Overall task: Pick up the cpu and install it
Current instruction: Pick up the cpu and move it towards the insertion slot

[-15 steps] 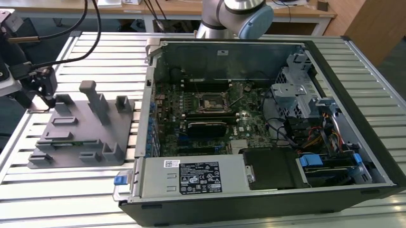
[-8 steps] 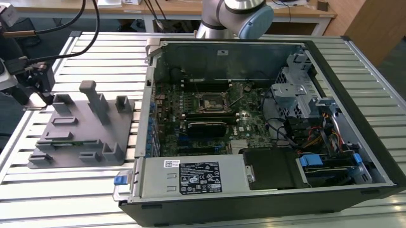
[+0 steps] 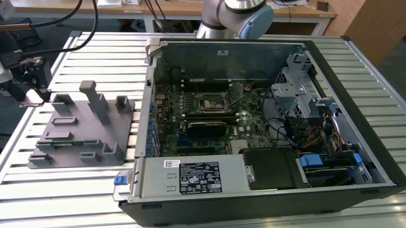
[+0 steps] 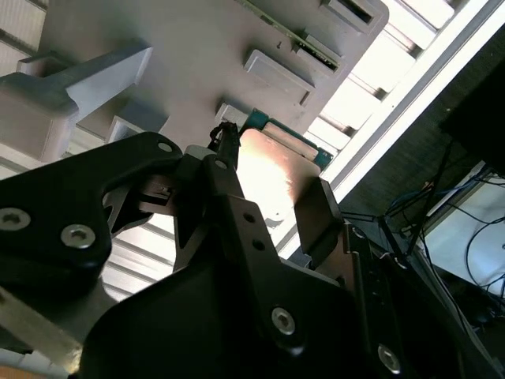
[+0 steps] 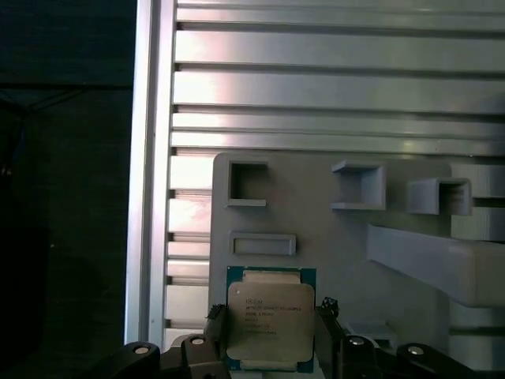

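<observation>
The black tool (image 5: 272, 314) squeezes the small flat silver square cpu (image 5: 267, 322) by its thin edges. It may slip onto the grey plastic tray (image 5: 355, 260) under the tool.

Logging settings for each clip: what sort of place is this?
Likely a robotics lab workbench: a slatted aluminium table, an opened black computer case and a grey plastic tray with upright posts.

The ribbed aluminium surface (image 3: 70, 192) carries a grey plastic tray (image 3: 71, 132) with upright posts toward the exterior view's left and, just beside it, an open black computer case (image 3: 254, 209) lying on its side.
</observation>
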Action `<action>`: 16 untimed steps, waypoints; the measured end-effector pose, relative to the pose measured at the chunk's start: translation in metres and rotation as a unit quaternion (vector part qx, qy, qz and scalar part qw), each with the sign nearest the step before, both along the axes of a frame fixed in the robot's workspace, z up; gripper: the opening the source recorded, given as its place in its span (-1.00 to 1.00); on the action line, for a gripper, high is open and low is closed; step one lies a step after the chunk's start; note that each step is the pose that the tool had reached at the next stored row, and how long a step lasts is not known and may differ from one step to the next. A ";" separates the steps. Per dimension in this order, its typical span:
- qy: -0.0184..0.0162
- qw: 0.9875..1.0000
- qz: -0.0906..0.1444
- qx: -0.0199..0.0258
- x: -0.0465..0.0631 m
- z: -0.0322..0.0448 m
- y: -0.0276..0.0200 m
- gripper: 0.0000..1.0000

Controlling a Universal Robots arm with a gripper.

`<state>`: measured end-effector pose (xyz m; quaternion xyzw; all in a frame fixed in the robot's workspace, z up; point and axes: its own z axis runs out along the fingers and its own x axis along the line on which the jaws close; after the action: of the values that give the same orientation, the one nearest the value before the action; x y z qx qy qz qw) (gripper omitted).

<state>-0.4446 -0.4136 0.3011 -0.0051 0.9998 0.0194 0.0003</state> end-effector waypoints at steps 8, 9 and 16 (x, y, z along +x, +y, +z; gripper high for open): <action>0.000 1.000 0.000 0.000 0.000 0.0113 0.0001 0.06; -0.001 1.000 0.000 0.000 0.000 0.0126 0.0001 0.06; -0.001 1.000 0.000 0.000 0.000 0.0217 0.0002 0.06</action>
<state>-0.4449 -0.4134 0.3228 -0.0051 0.9998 0.0195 0.0013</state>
